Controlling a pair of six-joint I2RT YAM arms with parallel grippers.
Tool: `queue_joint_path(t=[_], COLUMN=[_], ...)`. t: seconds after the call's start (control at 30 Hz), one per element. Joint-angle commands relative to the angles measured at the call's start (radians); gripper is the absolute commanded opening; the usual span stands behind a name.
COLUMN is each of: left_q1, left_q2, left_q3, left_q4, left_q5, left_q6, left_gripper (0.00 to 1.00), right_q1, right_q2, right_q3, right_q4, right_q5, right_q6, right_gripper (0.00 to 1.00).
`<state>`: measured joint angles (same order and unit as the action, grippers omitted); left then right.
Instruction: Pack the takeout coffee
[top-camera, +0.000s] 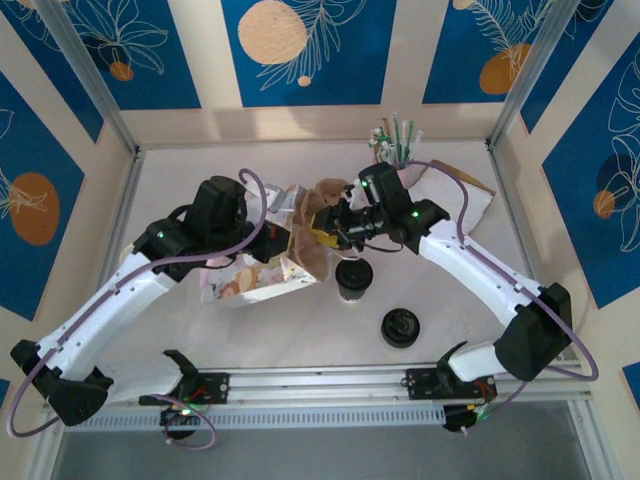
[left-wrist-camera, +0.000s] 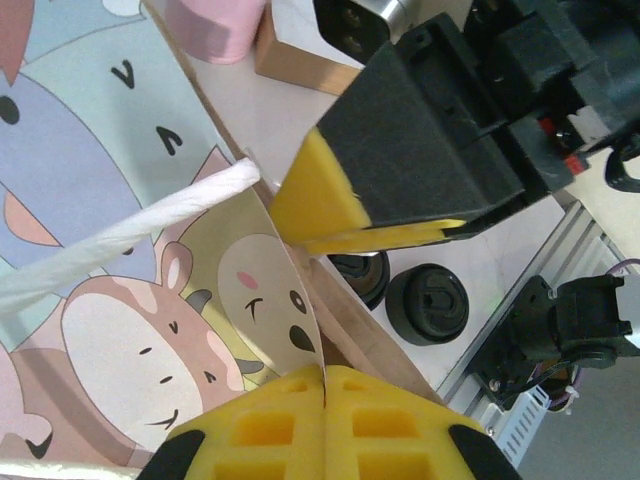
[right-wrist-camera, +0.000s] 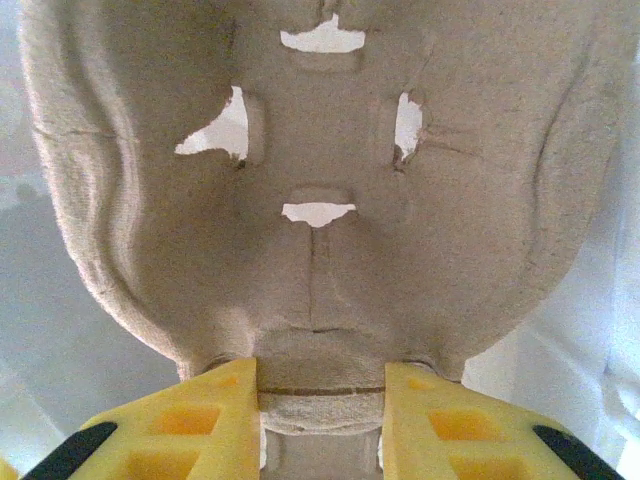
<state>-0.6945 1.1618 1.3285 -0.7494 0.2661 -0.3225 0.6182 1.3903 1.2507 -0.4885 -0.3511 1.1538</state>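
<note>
Currently: left hand (left-wrist-camera: 323, 390), pressed together on the rim of the printed paper bag (left-wrist-camera: 130, 300). Right hand (right-wrist-camera: 320, 385), pinching the pulp cup carrier (right-wrist-camera: 320, 200) by its edge, at the bag's mouth. Takeout coffee (top-camera: 353, 278): upright on the surface (top-camera: 300, 330), just right of the bag, unpacked. Step judged: seating the carrier. Next calls for lowering it level inside.

Takeout coffee (top-camera: 353, 279): small dark cup (dark round top), upright on table (top-camera: 300, 335), near centre.
</note>
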Motion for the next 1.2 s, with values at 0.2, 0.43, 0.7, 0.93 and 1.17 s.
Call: queue_joint_path(t=[0.2,0.43,0.7,0.93,1.17], left_q1=[0.040,0.062,0.064,0.064,0.066], left_q2=[-0.030,-0.030,-0.030,-0.053,-0.129], left_q3=[-0.006,-0.020,-0.042,-0.084,-0.170], left_q4=[0.030,0.067,0.102,0.098,0.090], left_q5=[-0.054,-0.021,0.011,0.002,-0.015], left_q6=[0.012,-0.015,-0.033,-0.044,-0.061], left_gripper=[0.00,0.00,0.00,0.00,0.00], right_q1=[0.017,0.029,0.019,0.008,0.057], right_q2=[-0.150,-0.151,-0.094,-0.101,-0.127], right_q3=[-0.028,-0.058,-0.077,-0.032,0.079], right_q4=[-0.050,-0.015,-0.021,-0.088,-0.207], right_q5=[-0.010,-0.060,-0.101,-0.045,0.039], right_q6=[-0.074,-0.099,-0.096,-0.119,-0.193], right_gripper=[0.32,0.33,0.33,0.33,0.35])
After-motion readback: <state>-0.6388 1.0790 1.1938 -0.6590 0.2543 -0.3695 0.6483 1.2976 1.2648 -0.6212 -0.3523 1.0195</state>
